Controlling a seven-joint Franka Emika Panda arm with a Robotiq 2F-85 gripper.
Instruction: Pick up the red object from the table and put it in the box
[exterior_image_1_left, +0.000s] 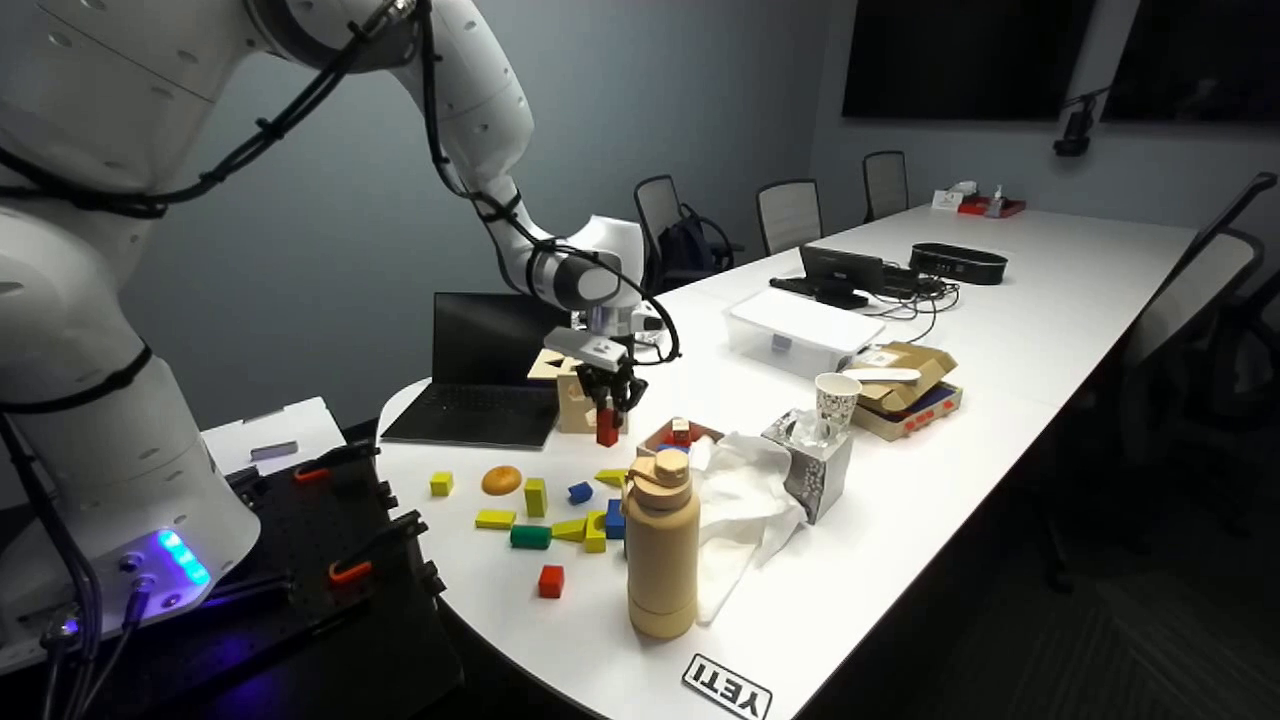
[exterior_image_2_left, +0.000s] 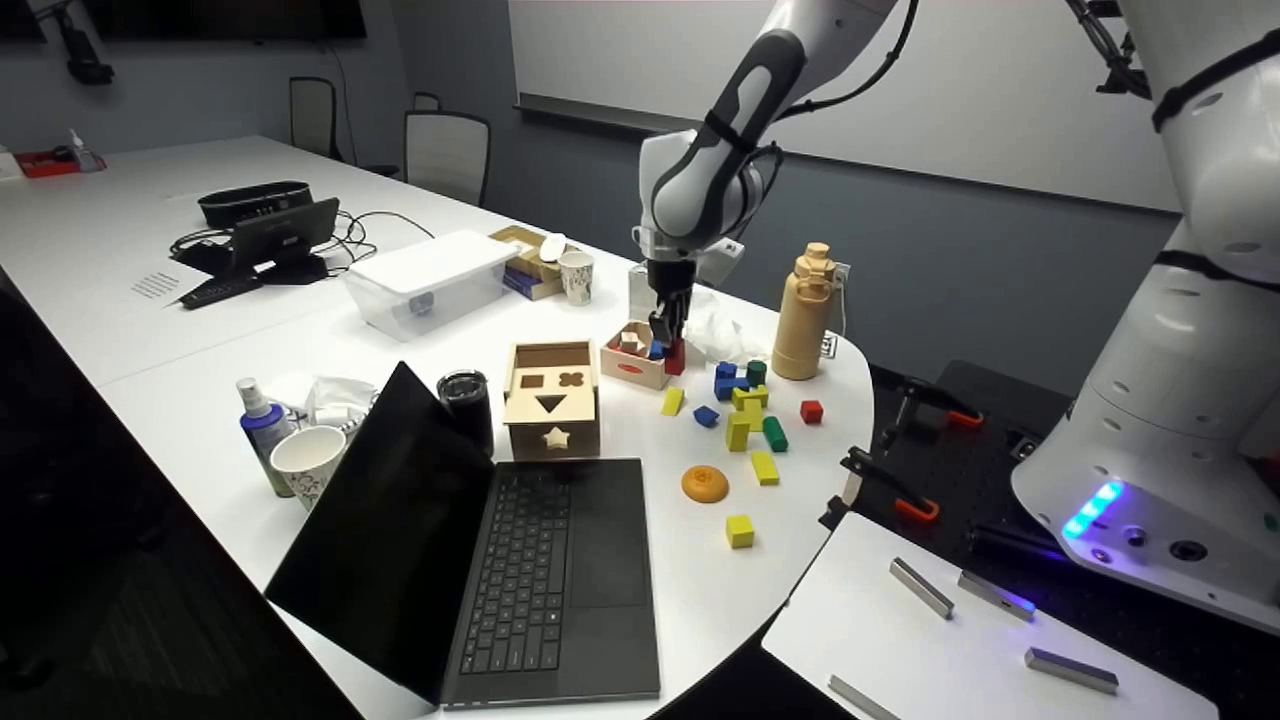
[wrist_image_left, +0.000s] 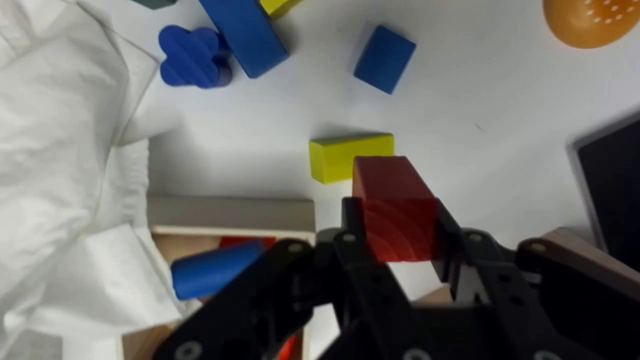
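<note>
The red object (wrist_image_left: 387, 175) is a red block between my gripper's fingers (wrist_image_left: 398, 225), which press on both its sides. It also shows under the gripper in both exterior views (exterior_image_1_left: 607, 427) (exterior_image_2_left: 676, 357), apparently held above the table. The box (exterior_image_2_left: 550, 408) is a pale wooden cube with square, flower and triangle holes on its top and a star on its side. Its lid seems partly slid, leaving an opening at the far side. In an exterior view, the gripper partly covers the box (exterior_image_1_left: 575, 405); in an exterior view, the gripper (exterior_image_2_left: 668, 330) is right of the box.
A shallow wooden tray (exterior_image_2_left: 632, 373) holds several pieces beside the gripper. A laptop (exterior_image_2_left: 560, 580) stands close to the box, with a dark tumbler (exterior_image_2_left: 467, 405) behind. Loose blocks, including a red cube (exterior_image_1_left: 551, 582), lie on the table. A tan bottle (exterior_image_1_left: 663, 545) and tissues (exterior_image_1_left: 745, 500) stand nearby.
</note>
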